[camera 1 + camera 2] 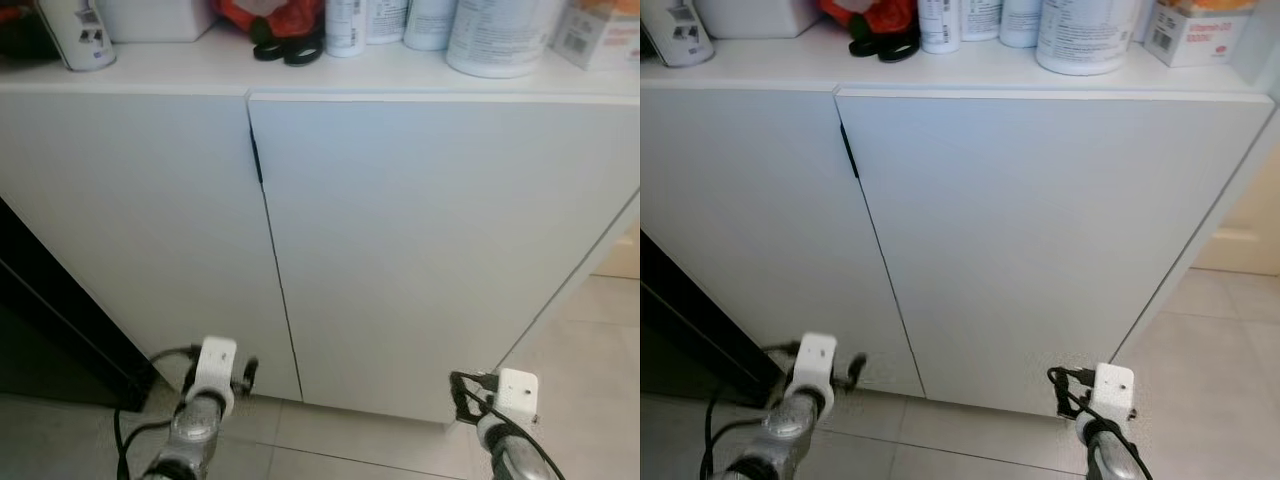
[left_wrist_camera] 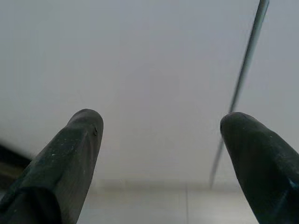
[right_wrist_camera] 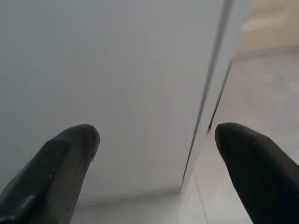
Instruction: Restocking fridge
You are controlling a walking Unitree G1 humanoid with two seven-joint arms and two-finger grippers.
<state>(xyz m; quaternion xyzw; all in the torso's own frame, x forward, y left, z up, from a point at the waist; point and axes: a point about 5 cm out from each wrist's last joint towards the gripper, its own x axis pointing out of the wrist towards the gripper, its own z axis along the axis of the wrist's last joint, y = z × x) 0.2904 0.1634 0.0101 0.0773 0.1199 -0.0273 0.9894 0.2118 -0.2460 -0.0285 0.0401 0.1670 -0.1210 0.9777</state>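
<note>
A white cabinet front with two flat doors stands right before me: the left door (image 1: 130,220) and the wider right door (image 1: 430,240). They meet at a dark seam (image 1: 275,260) with a small black gap near its top. Both arms are held low in front of the doors, the left arm (image 1: 208,385) below the left door and the right arm (image 1: 512,400) near the right door's lower corner. My left gripper (image 2: 161,140) is open and faces the door close to the seam. My right gripper (image 3: 156,140) is open too, facing the right door's outer edge.
The cabinet top (image 1: 200,70) carries white bottles (image 1: 345,25), a large white tub (image 1: 500,35), black scissors (image 1: 290,48), a red bag (image 1: 275,12) and a small box (image 1: 1195,35). A dark opening (image 1: 40,320) lies to the left. Tiled floor (image 1: 590,350) runs on the right.
</note>
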